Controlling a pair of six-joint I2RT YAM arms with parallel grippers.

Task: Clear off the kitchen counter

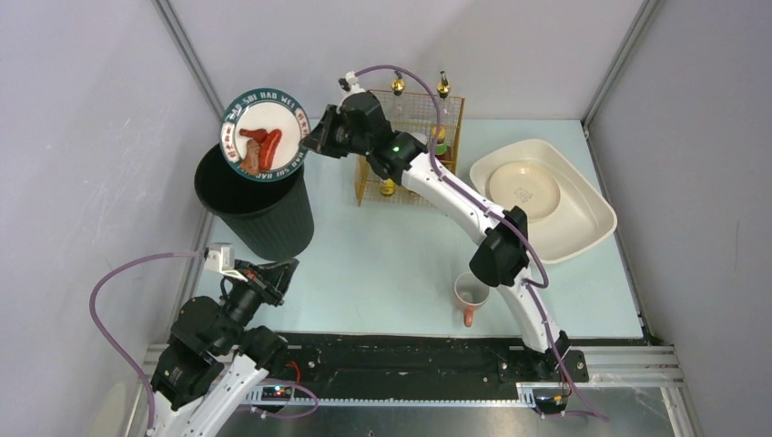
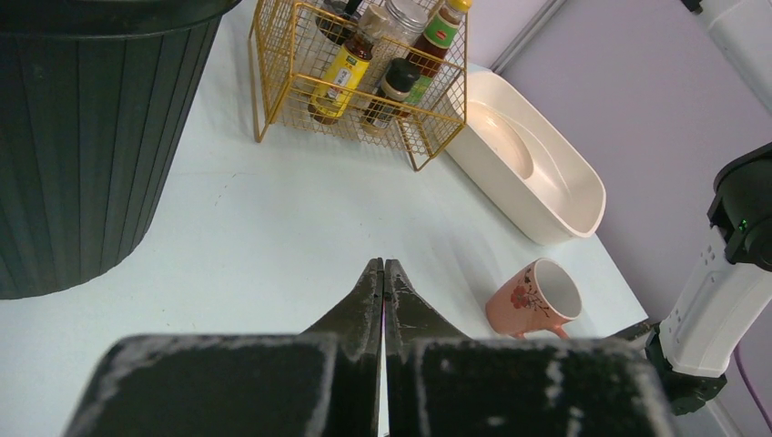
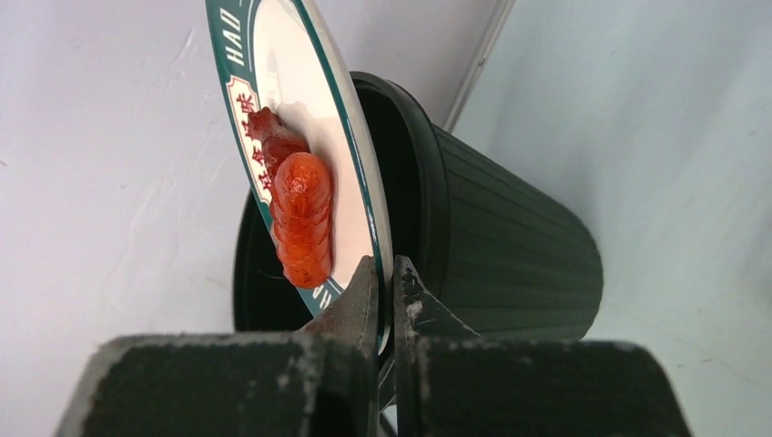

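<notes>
A white plate (image 1: 265, 134) with a green lettered rim is tilted steeply over the black ribbed bin (image 1: 258, 202) at the counter's back left. Red sausage pieces (image 1: 260, 146) cling to its face, seen close as sausage (image 3: 300, 214) in the right wrist view. My right gripper (image 1: 309, 141) is shut on the plate's rim (image 3: 378, 264). My left gripper (image 2: 383, 266) is shut and empty, held high near the front left of the kitchen counter (image 1: 401, 264), beside the bin (image 2: 82, 137).
A pink flowered mug (image 1: 471, 298) stands upright near the right arm's base, mug (image 2: 537, 300). A gold wire rack (image 1: 410, 137) of bottles stands at the back. A white oval tub (image 1: 546, 196) holding a cream plate sits at the right.
</notes>
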